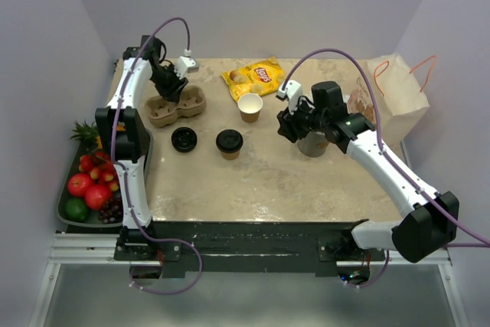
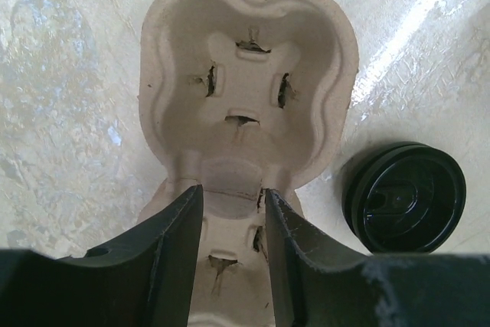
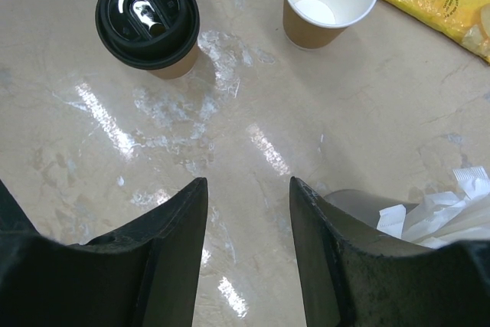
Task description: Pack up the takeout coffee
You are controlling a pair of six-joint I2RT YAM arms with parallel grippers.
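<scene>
Only the left wrist view revealed torn slits in the moulded-pulp carrier [image 2: 245, 74]; left end effector [image 2: 231, 194] and right end effector [image 3: 247, 183] stood open.

Three cups [image 1: 250, 106] [image 1: 229, 154], two lids [image 1: 184, 139] [image 1: 229, 140], one carrier [image 1: 191, 103], one chip bag [image 1: 253, 76], seemingly one paper bag [image 1: 398, 93].

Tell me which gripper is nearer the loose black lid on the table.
Left. The left gripper hovers over the pulp carrier just beyond the loose lid; the right gripper is much farther off, beside the straw cup.
</scene>
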